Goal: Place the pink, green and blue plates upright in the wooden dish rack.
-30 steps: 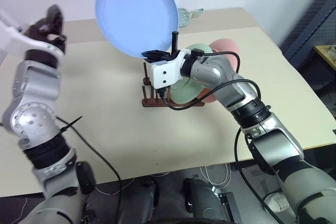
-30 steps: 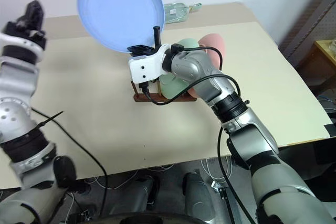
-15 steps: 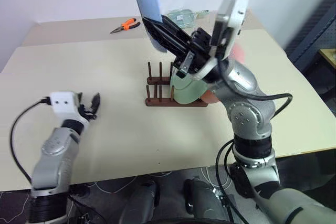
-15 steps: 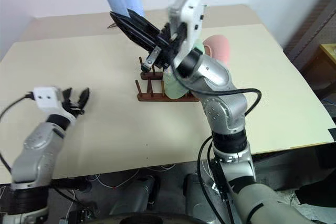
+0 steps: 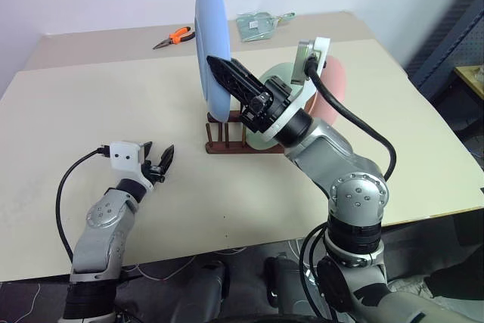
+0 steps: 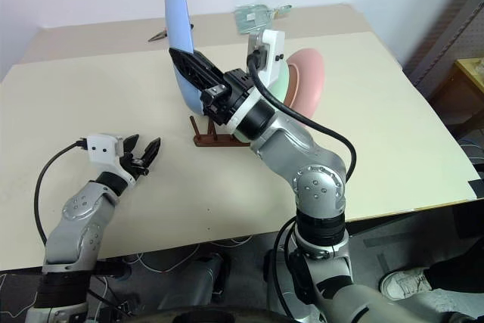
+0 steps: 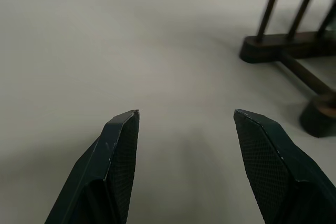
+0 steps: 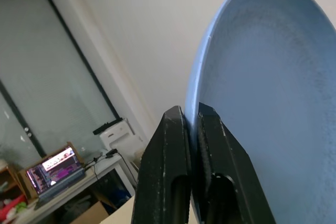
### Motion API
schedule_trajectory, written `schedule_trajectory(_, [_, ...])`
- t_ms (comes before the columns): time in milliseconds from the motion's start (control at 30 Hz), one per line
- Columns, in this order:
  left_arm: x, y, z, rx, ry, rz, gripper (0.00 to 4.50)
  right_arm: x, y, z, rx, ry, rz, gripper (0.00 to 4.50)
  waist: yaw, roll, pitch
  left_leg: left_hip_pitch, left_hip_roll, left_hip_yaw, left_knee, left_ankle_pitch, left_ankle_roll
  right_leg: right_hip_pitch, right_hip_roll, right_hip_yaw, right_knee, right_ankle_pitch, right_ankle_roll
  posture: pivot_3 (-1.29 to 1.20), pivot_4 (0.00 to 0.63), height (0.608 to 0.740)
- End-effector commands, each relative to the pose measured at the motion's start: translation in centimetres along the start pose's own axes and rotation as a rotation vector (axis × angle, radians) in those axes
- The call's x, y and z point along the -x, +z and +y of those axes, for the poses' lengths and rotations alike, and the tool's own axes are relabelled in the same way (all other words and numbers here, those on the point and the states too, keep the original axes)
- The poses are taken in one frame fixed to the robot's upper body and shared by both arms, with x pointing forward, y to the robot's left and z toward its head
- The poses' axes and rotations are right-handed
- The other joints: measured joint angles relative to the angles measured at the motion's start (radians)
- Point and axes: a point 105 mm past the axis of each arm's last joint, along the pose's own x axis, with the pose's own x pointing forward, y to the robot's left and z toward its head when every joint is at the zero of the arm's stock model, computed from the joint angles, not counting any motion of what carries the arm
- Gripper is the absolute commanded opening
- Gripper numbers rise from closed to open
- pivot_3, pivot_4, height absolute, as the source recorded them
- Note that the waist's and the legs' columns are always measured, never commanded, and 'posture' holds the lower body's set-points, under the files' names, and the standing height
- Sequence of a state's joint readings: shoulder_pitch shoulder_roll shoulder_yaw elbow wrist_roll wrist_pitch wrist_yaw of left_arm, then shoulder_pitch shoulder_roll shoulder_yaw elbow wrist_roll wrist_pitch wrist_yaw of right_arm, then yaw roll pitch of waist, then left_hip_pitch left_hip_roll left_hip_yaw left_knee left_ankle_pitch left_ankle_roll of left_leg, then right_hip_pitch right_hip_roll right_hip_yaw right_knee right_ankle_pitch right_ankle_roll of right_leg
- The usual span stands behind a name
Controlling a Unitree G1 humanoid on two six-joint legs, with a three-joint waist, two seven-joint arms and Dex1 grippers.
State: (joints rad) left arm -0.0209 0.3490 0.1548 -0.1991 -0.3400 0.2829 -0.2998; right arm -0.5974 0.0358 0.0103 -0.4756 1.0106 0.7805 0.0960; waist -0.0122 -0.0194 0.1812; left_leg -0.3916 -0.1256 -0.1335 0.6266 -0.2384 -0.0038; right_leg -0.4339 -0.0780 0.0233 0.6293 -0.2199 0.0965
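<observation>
Right gripper [image 6: 198, 81] pinches the blue plate [image 6: 178, 43] by its rim, edge-on above the rack [image 5: 227, 141]; it may swing into the racked green plate [image 5: 276, 81]. Left gripper [image 5: 160, 163] open, empty

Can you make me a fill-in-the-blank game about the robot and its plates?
1. The right gripper is pinching the ____ plate.
2. The green plate and the pink plate stand in the wooden ____.
3. The left gripper is open and holds ____.
4. The orange-handled tool on the table is a pair of ____.

Missing words: blue; dish rack; nothing; pliers
</observation>
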Motion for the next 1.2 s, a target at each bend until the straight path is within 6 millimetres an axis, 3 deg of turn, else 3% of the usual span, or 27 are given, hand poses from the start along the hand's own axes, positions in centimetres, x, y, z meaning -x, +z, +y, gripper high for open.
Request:
schedule_trajectory(33, [0.2, 1.2, -0.5, -0.03, -0.028, -0.044, 2.92, -0.1, 0.0, 0.5, -0.052, 0.007, -0.004, 0.0, 0.0, 0.0, 0.0, 0.0, 0.0, 0.0, 0.0, 0.0, 0.0, 0.0, 0.0, 0.0, 0.0, 0.0, 0.0, 0.0, 0.15, 0.74])
schedule_trajectory(367, [0.6, 1.1, -1.1, -0.032, -0.067, -0.043, 2.92, -0.1, -1.2, -1.4, -0.14, -0.095, 0.044, 0.0, 0.0, 0.0, 0.0, 0.0, 0.0, 0.0, 0.0, 0.0, 0.0, 0.0, 0.0, 0.0, 0.0, 0.0, 0.0, 0.0, 0.15, 0.74])
schedule_trajectory(700, [0.5, 1.1, -2.0, -0.029, -0.11, -0.052, 2.92, -0.3, -1.1, -5.0, -0.13, -0.281, 0.065, 0.0, 0.0, 0.001, 0.0, 0.0, 0.0, 0.0, 0.0, 0.0, 0.0, 0.0, 0.0, 0.0, 0.0, 0.0, 0.0, 0.0, 0.15, 0.74])
schedule_trajectory(800, [0.4, 1.1, -2.1, -0.033, -0.115, -0.051, 2.92, -0.6, -0.8, -5.4, -0.118, -0.284, 0.07, 0.0, 0.0, 0.001, 0.0, 0.0, 0.0, 0.0, 0.0, 0.0, 0.0, 0.0, 0.0, 0.0, -0.001, 0.0, 0.0, 0.0, 0.15, 0.74])
schedule_trajectory(900, [0.3, 1.1, -2.2, -0.035, -0.116, -0.052, 2.98, -1.1, -0.5, -5.0, -0.066, -0.255, 0.085, 0.92, 0.0, 0.001, 0.0, 0.0, 0.0, 0.0, 0.0, 0.0, 0.0, 0.0, 0.0, -0.001, -0.001, 0.0, 0.0, 0.0, 0.15, 0.74])
schedule_trajectory(1067, [0.2, 1.0, -2.4, -0.035, -0.123, -0.054, 2.98, -1.7, 0.0, -3.9, 0.174, -0.185, 0.138, 3.44, -0.001, 0.001, 0.0, 0.0, 0.0, 0.0, 0.0, 0.0, 0.0, 0.0, 0.0, -0.001, -0.001, 0.0, 0.0, 0.0, 0.15, 0.74])
schedule_trajectory(1200, [0.1, 0.9, -2.6, -0.033, -0.131, -0.054, 2.98, -1.7, 0.9, -3.6, 0.322, -0.146, 0.145, 3.44, -0.001, 0.001, 0.0, 0.0, 0.0, 0.0, 0.0, 0.0, 0.0, 0.0, 0.0, -0.001, -0.001, 0.0, 0.0, 0.0, 0.15, 0.74])
